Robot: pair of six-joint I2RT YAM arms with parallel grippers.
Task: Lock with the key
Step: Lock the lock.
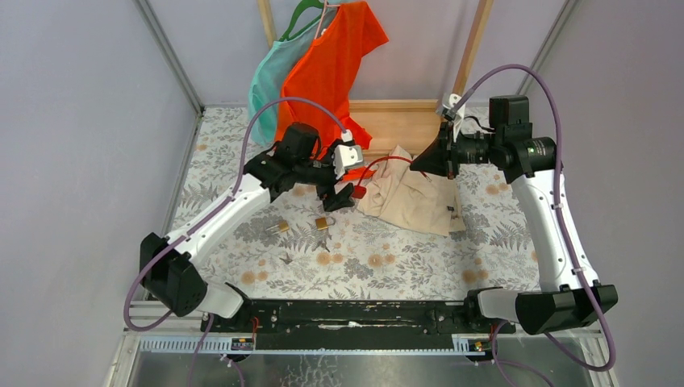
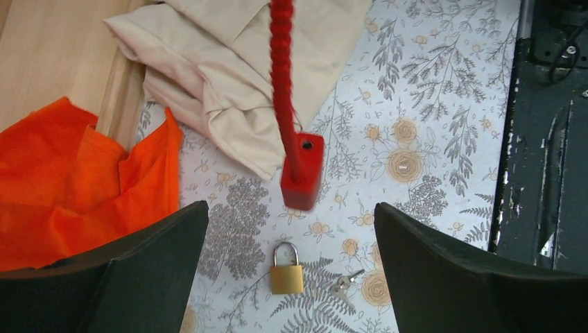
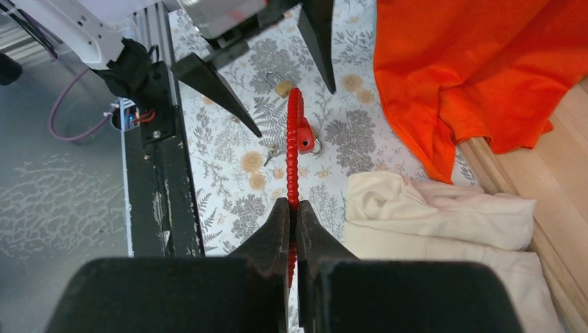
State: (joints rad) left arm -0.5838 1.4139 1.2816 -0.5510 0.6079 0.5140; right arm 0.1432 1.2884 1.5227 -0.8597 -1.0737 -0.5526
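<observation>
Pinches the red coiled cable [image 3: 294,149] in the right hand [image 3: 292,208], fingers pressed together on it, over the beige cloth [image 3: 444,215]. Carries the red lock body [image 2: 303,170] at the cable's left end, just off the tips of the left hand [image 2: 291,208], spread wide and gripping nothing. Leaves a brass padlock [image 2: 286,267] on the floral tabletop [image 2: 430,104], left of the lock body, small keys [image 2: 344,283] just near of it.

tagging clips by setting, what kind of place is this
Likely a robot test booth, not a home: plain grey panel walls, a floral-covered table, and an orange shirt hung up behind.
</observation>
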